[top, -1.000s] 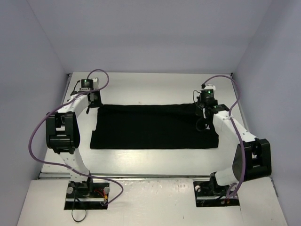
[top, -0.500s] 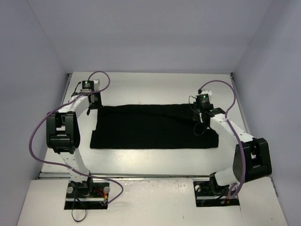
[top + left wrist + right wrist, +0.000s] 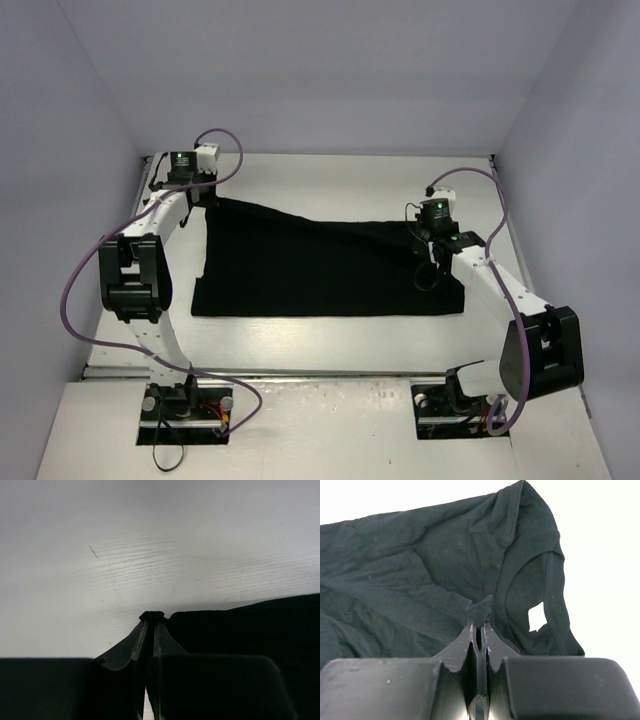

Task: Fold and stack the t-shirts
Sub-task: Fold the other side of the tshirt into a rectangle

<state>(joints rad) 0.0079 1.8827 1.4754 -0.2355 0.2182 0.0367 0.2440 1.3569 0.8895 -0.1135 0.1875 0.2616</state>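
Presently: far edge pinched at both corners, fold pending.
Left fingers (image 3: 149,630) and right fingers (image 3: 479,630) are clamped shut on the black t-shirt (image 3: 330,270), spread mid-bench (image 3: 330,185); I advise drawing both corners nearward level and taut.

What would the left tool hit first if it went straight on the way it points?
Beyond the t-shirt edge pinched in the left tool, probably the white table, though depth is unclear.

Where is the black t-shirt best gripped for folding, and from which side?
The far edge near each end, from above: the t-shirt lies spread out, so spaced pinches should lift it evenly. The left hand and right hand are shut on it there.
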